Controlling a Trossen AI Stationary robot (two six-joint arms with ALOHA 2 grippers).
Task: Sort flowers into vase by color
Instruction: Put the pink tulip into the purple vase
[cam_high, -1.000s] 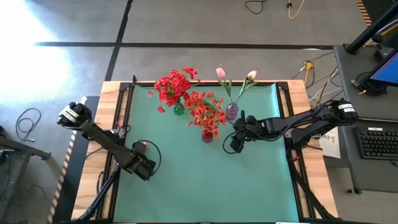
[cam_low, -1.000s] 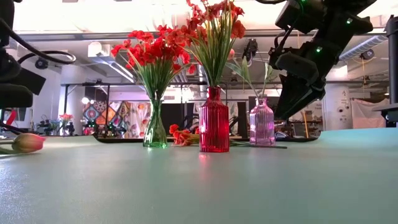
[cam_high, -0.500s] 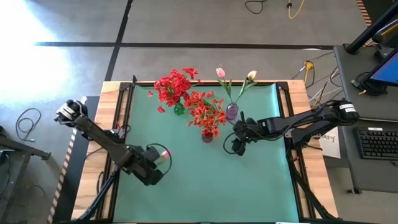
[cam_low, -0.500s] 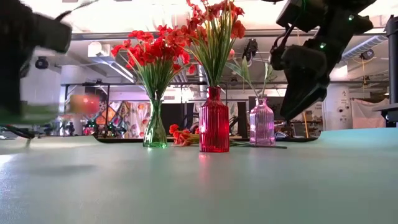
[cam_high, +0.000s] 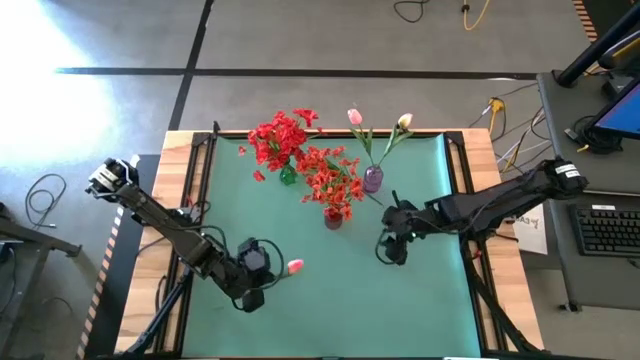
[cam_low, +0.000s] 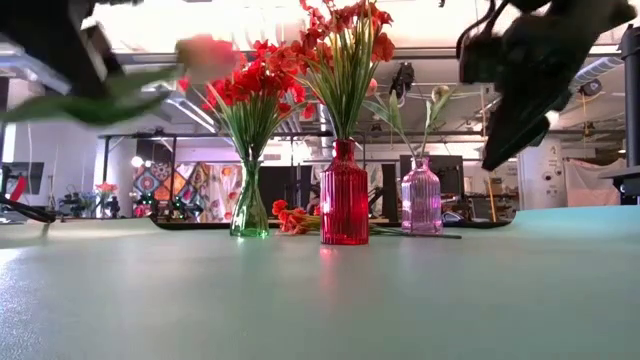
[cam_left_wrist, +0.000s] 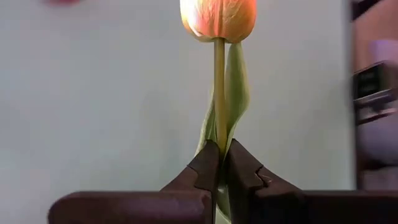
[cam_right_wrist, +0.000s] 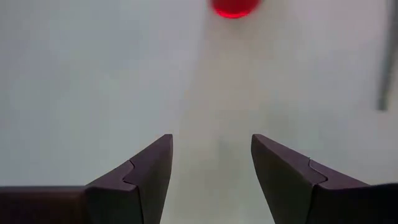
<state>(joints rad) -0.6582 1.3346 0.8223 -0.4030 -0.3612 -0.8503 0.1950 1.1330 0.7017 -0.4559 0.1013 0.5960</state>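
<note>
My left gripper (cam_high: 264, 268) is shut on a pink tulip bud flower (cam_left_wrist: 217, 17) over the near left of the green mat, with the bud (cam_high: 294, 266) pointing toward the table's right. At the far middle stand three vases. A green vase (cam_low: 249, 205) holds red flowers (cam_high: 280, 135). A red vase (cam_low: 345, 195) holds orange-red flowers (cam_high: 330, 180). A purple vase (cam_low: 421, 197) holds two tulips (cam_high: 354, 117). My right gripper (cam_high: 392, 248) hangs open and holds nothing, near the purple vase on its near right. My left gripper pinches the tulip's thin green stem (cam_left_wrist: 218, 144), together with the base of a leaf (cam_left_wrist: 236, 81), between its two fingertips (cam_left_wrist: 205, 165). The stem runs straight out ahead, in line with the fingers. The flower is lifted clear of the mat and slants, with the bud (cam_low: 205, 55) as its highest part.
Loose red blossoms (cam_high: 259, 176) lie on the mat left of the green vase, and another (cam_low: 290, 218) lies between the green and red vases. The green mat (cam_high: 330, 300) is bare across its near half. A desk with a keyboard (cam_high: 605, 228) stands beyond the right edge.
My left gripper has risen and gone toward the table's right and near edges, rolling its wrist. The tulip, which lay on the mat, is lifted clear, its bud now pointing right. My right gripper has drifted a little toward the near right, away from the vases.
</note>
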